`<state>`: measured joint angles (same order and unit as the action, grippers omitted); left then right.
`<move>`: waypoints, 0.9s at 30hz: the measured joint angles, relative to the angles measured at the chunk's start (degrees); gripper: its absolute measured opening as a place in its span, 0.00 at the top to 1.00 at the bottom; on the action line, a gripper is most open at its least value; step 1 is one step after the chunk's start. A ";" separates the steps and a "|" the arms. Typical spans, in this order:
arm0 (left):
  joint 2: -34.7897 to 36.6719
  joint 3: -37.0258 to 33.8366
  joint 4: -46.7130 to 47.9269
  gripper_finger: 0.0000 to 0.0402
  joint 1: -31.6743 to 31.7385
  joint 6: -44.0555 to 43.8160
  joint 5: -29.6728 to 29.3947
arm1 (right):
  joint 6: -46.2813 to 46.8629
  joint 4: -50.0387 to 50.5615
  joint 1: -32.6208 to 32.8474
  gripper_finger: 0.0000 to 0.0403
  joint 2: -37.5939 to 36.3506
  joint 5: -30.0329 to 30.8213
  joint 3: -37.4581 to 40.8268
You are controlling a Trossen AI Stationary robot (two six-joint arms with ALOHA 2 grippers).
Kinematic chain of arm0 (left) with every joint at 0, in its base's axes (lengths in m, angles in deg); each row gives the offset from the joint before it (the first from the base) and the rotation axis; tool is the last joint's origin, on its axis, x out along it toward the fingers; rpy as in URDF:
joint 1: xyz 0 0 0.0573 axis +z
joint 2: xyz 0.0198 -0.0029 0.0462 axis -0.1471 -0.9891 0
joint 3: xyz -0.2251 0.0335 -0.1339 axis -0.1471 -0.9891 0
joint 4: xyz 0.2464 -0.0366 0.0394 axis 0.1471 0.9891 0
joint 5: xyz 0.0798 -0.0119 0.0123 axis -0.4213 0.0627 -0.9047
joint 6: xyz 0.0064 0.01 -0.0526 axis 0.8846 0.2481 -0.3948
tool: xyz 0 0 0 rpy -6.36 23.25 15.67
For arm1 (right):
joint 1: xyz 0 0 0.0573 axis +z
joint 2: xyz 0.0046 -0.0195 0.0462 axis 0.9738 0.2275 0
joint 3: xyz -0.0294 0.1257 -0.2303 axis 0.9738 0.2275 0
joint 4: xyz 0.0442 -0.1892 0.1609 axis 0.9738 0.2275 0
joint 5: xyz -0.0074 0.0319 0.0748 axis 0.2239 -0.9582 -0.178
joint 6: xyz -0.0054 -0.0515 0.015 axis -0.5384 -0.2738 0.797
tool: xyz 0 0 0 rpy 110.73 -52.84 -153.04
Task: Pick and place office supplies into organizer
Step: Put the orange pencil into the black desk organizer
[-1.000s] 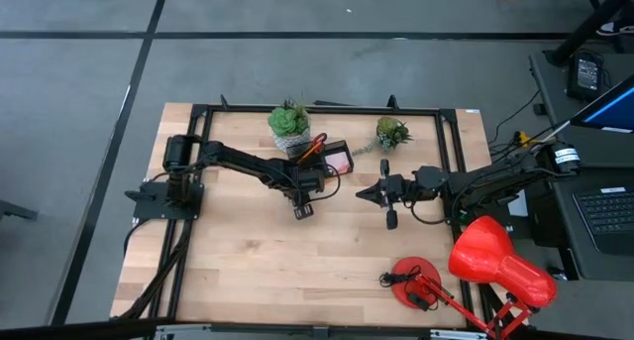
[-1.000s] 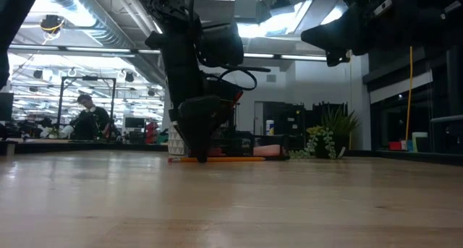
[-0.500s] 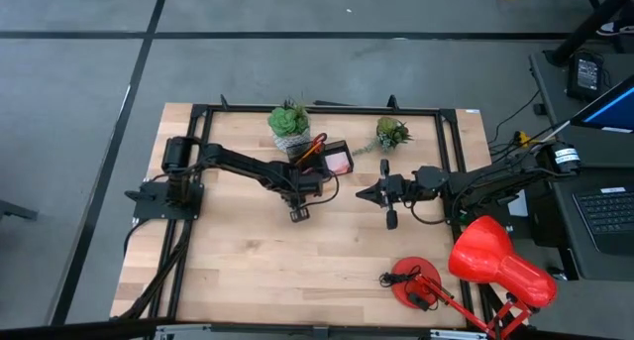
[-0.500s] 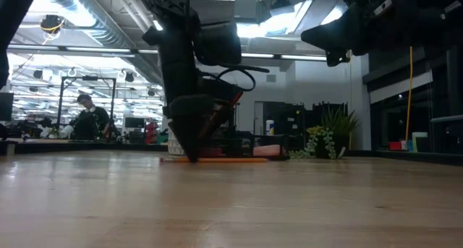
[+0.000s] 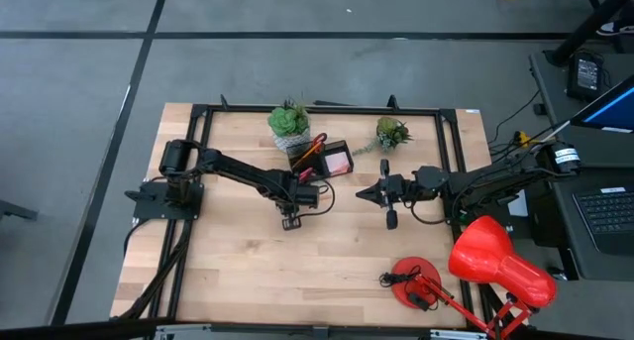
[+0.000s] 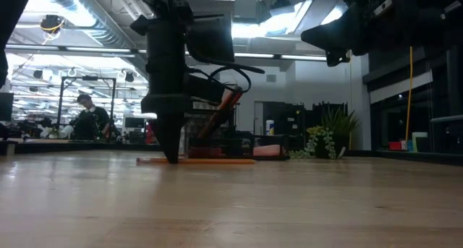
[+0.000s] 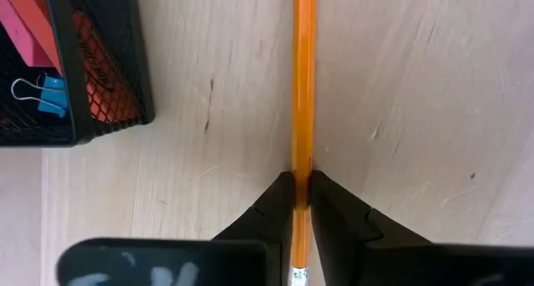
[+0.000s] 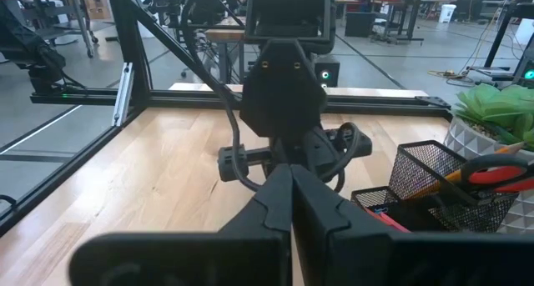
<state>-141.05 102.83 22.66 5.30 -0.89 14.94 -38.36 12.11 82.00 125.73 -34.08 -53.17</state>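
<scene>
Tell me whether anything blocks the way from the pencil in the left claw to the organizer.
Nothing visible does. The left claw is shut on the orange pencil lying on bare wood, and the black mesh organizer sits close beside it with only open table between.

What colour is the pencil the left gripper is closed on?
Orange; the pencil shows best in the left wrist view, pinched in the left gripper.

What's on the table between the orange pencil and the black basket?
Nothing. In the left wrist view, only bare wood lies between the orange pencil, pinched in the left gripper, and the black mesh organizer.
</scene>
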 joint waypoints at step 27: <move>0.24 -0.24 -3.95 0.74 3.74 4.91 4.34 | -0.02 0.00 0.00 0.98 0.00 0.01 0.00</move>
<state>-140.81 102.59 18.72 9.04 4.03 19.27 -38.38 12.11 82.00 125.73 -34.07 -53.17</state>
